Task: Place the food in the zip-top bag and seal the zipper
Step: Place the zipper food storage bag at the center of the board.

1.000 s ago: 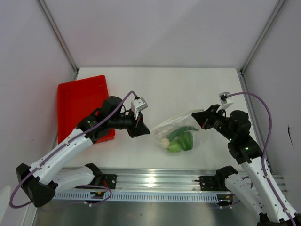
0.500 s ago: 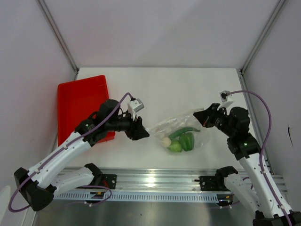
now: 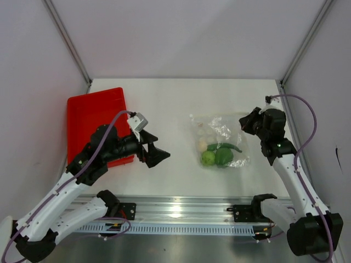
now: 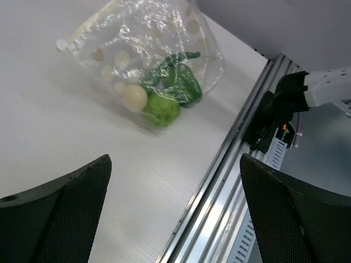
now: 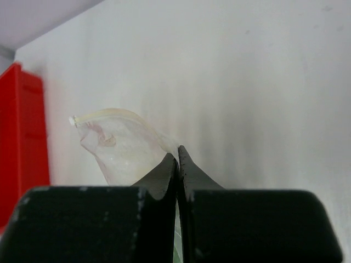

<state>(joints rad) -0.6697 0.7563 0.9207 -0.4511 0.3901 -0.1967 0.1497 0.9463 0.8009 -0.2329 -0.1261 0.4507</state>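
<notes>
Zip-top bag hangs over the counter, toward 3 o'clock of centre. The food is inside it: lime-green ball at the bag's 6 o'clock end, small white ball touching it at 11 o'clock, dark green pepper pieces just beside at 3 o'clock. We note the right end effector closed on the bag's 2 o'clock corner, film running into its pressed tips. The zipper arches pale; we cannot tell if it is sealed. The left end effector hangs spread wide at the bag's 9 o'clock, well apart. Red tray sits at 9 o'clock.
</notes>
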